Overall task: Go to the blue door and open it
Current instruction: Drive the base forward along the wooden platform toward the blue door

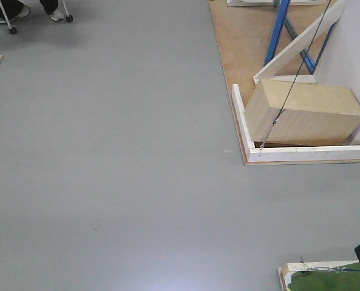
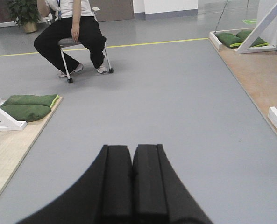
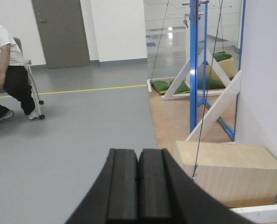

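The blue door itself does not show as a panel in any view. Thin blue frame bars [image 3: 193,70] stand on a plywood platform [image 1: 240,42] to the right, beside a white wall panel [image 3: 264,70] with a diagonal white brace [image 3: 215,109]. My left gripper [image 2: 132,148] is shut with nothing in it, over bare grey floor. My right gripper [image 3: 138,151] is also shut and empty, pointing past the platform's near left corner.
A light wooden box [image 1: 304,115] lies on the platform's near corner behind white edging [image 1: 243,127]; a thin dark cord [image 1: 289,91] runs down to it. A person sits on a wheeled chair [image 2: 73,28] far left. Green sandbags [image 2: 28,105] lie on a left platform.
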